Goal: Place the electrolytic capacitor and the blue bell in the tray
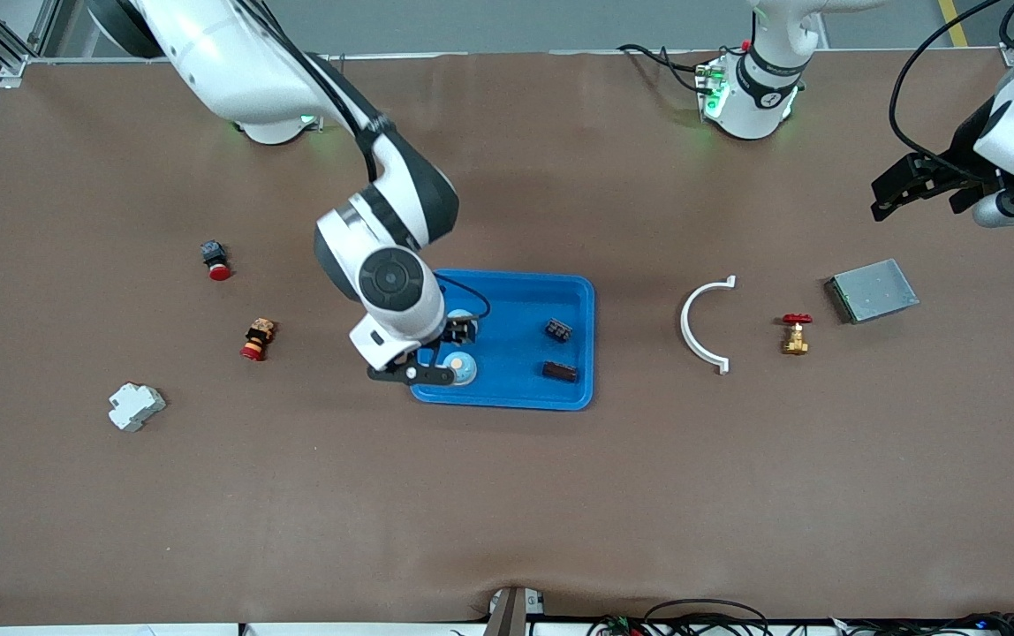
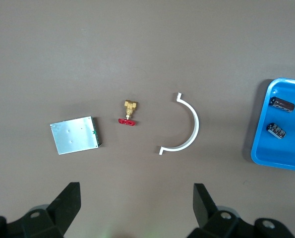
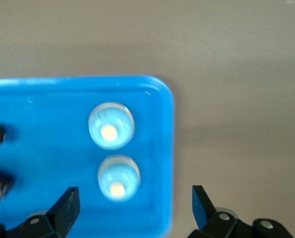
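The blue tray (image 1: pixel 578 305) lies mid-table. In it are two pale blue bells, one (image 1: pixel 460 365) near the corner nearest the front camera at the right arm's end, the other (image 1: pixel 456 315) partly hidden by my right gripper (image 1: pixel 450 340). That gripper hangs open and empty over this end of the tray. The right wrist view shows both bells (image 3: pixel 111 126) (image 3: pixel 118 177) resting on the tray floor (image 3: pixel 48 99). The maroon electrolytic capacitor (image 1: pixel 559 371) (image 2: pixel 282 104) lies in the tray's other end. My left gripper (image 1: pixel 891 199) (image 2: pixel 137 198) waits open over the left arm's end.
A small black capacitor (image 1: pixel 557 330) sits in the tray beside the maroon one. A white half-ring (image 1: pixel 703 322), a brass valve (image 1: pixel 795 334) and a metal box (image 1: pixel 872 291) lie toward the left arm's end. Two red-capped buttons (image 1: pixel 215 260) (image 1: pixel 258 339) and a white block (image 1: pixel 136 405) lie toward the right arm's end.
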Controlling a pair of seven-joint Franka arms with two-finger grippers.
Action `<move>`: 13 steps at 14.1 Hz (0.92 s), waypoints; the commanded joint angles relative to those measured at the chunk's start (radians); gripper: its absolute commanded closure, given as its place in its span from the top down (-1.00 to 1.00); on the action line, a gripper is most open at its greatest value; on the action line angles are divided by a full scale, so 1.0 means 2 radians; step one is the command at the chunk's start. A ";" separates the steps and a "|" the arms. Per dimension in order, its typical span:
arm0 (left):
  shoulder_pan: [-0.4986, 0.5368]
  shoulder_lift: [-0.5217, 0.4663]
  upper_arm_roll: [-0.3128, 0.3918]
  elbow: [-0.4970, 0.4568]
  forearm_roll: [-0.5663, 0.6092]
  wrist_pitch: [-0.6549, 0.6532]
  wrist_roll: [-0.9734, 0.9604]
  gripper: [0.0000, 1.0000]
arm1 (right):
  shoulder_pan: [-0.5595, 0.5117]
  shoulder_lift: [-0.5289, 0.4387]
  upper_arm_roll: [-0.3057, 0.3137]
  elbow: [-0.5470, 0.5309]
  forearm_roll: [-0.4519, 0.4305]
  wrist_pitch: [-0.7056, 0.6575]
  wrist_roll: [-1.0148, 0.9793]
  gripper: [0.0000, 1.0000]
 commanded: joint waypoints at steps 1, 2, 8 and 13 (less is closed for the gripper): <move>-0.001 0.005 0.001 0.013 -0.007 -0.002 0.010 1.00 | -0.022 -0.070 0.004 -0.025 0.035 -0.067 -0.013 1.00; 0.000 0.011 0.001 0.022 -0.007 -0.002 0.010 1.00 | -0.036 -0.099 0.003 -0.040 0.053 -0.085 -0.041 1.00; -0.003 0.025 -0.001 0.059 0.004 -0.014 0.007 1.00 | -0.114 -0.267 -0.002 -0.178 0.061 -0.103 -0.157 1.00; 0.002 0.025 0.002 0.064 0.000 -0.023 0.008 1.00 | -0.219 -0.322 -0.006 -0.184 0.056 -0.142 -0.290 1.00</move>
